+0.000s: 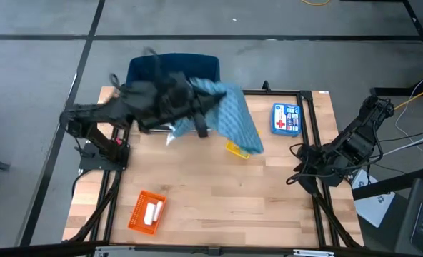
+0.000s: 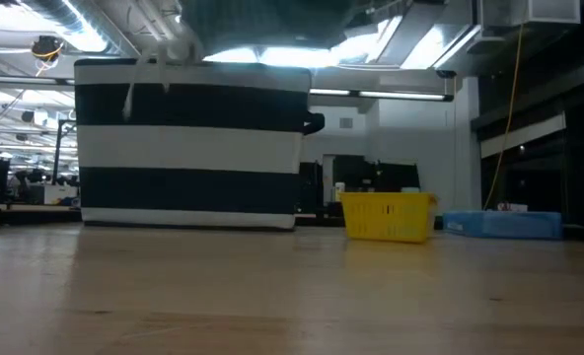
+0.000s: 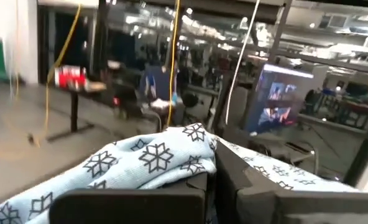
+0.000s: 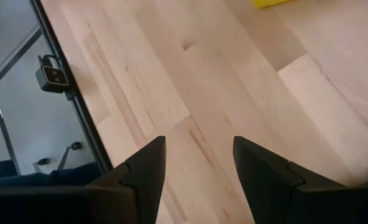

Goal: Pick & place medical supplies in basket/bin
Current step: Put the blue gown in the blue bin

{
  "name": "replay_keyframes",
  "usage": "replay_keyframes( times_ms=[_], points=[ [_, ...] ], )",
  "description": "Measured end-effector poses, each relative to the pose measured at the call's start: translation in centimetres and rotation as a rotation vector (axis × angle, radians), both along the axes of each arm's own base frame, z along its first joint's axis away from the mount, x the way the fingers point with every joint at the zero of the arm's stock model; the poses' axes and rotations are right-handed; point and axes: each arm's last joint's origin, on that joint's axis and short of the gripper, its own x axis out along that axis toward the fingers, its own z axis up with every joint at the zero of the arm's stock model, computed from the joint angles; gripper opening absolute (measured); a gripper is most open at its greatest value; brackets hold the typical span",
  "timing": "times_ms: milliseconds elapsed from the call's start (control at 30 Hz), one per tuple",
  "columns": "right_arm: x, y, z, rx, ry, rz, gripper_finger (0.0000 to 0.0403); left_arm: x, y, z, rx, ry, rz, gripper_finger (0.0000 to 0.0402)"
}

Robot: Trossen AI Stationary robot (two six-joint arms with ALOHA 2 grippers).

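Observation:
My left gripper (image 1: 199, 113) is up in the air at the table's far side, just in front of the dark blue bin (image 1: 172, 68). It is shut on the teal-blue patterned cloth (image 1: 234, 114). The cloth spreads out to the gripper's right and hangs over the small yellow basket (image 1: 234, 149). In the left wrist view the snowflake-printed cloth (image 3: 147, 158) lies draped over my left gripper (image 3: 212, 171). A white string (image 2: 139, 79) dangles in front of the striped bin (image 2: 188, 148). My right gripper (image 4: 199, 155) is open and waits low over the table near its right edge (image 1: 302, 163). My left gripper holds the cloth by a bunched part (image 3: 196, 152) pinched between its two fingers, which lie about level. The cloth folds over the fingers and hides the exact place of contact. The cloth is lifted clear of the table, and its free end (image 1: 253, 143) hangs slack toward the right.
An orange basket (image 1: 146, 212) holding white rolls (image 1: 153, 211) sits near the table's front left. A blue first-aid box (image 1: 285, 119) lies at the far right. In the low view the yellow basket (image 2: 386, 215) and the blue box (image 2: 499, 225) stand right of the bin. Bare wood fills the middle (image 1: 226, 193).

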Motion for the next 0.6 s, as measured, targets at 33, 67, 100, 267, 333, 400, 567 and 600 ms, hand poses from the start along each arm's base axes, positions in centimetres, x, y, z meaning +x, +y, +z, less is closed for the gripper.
replay_keyframes(
  times_ms=[33, 67, 100, 267, 333, 400, 567, 600],
  points=[
    [0.0, 0.0, 0.0, -0.001, -0.002, -0.005, 0.0189, -0.7, 0.5, 0.8, 0.029, -0.006, 0.009, 0.0002],
    [0.0, 0.0, 0.0, 0.000, -0.004, -0.012, 0.0189, -1.3, 1.0, 1.6, 0.052, -0.009, 0.020, 0.0002],
    [0.0, 0.0, 0.0, 0.001, -0.007, -0.019, 0.0189, -2.0, 1.5, 2.2, 0.071, -0.009, 0.031, 0.0002],
    [0.1, -0.1, 0.0, 0.000, -0.025, -0.063, 0.0189, -4.5, 4.2, 3.7, 0.135, 0.045, 0.118, 0.0002],
    [0.1, -0.1, 0.0, -0.006, -0.038, -0.079, 0.0189, -5.7, 5.5, 3.4, 0.144, 0.087, 0.159, 0.0002],
    [0.2, -0.2, 0.1, -0.008, -0.049, -0.099, 0.0189, -6.7, 7.0, 3.1, 0.117, 0.128, 0.191, 0.0002],
    [0.3, -0.3, 0.1, -0.017, -0.072, -0.127, 0.0189, -8.3, 10.5, 1.8, 0.018, 0.243, 0.240, 0.0002],
    [0.4, -0.3, 0.1, -0.018, -0.074, -0.132, 0.0189, -8.4, 11.1, 1.6, 0.011, 0.261, 0.231, 0.0002]
  ],
)
